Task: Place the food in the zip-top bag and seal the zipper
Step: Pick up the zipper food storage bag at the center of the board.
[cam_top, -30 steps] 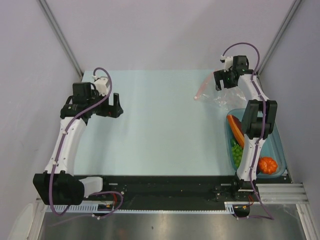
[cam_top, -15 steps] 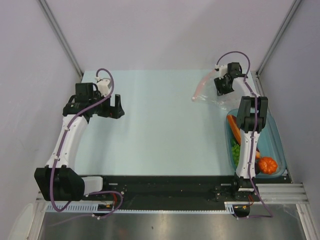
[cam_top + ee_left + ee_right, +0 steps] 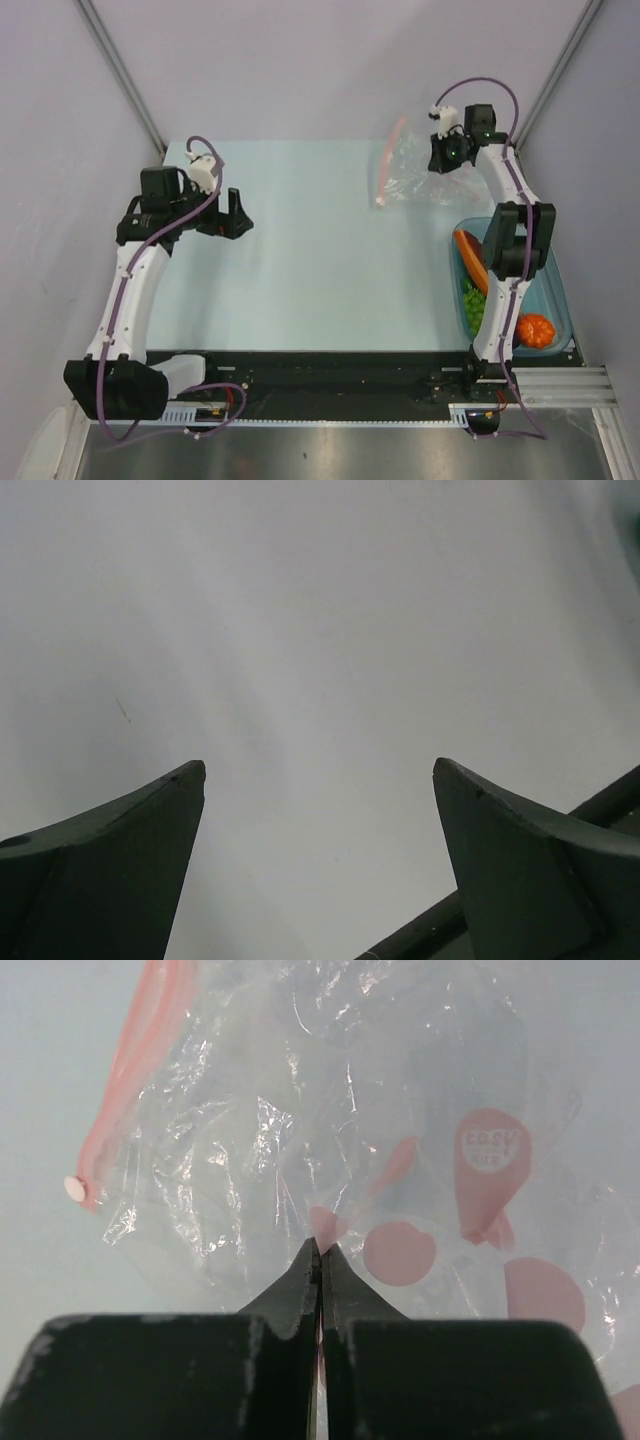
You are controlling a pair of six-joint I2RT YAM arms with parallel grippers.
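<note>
The zip-top bag (image 3: 408, 165) is crinkly clear plastic at the table's far right. My right gripper (image 3: 447, 160) is shut on its film, pinching a fold (image 3: 318, 1245). The pink-red zipper (image 3: 390, 160) runs along the bag's left edge, and in the right wrist view the zipper (image 3: 140, 1070) ends in a small white tab. The food lies in a teal bowl (image 3: 556, 290): a long orange piece (image 3: 470, 258), green grapes (image 3: 472, 305) and an orange-red round fruit (image 3: 535, 330). Over the left of the table, my left gripper (image 3: 232, 215) stands open with nothing between its fingers (image 3: 318, 770).
The teal bowl sits at the near right, partly under my right forearm (image 3: 515, 240). Grey walls with metal posts close off the table's far corners. A dark bar (image 3: 600, 810) crosses the lower right of the left wrist view.
My right gripper has shut on the bag's film and pulled it up. The zipper edge swung from lying slanted to standing nearly upright. The left arm barely moved.
</note>
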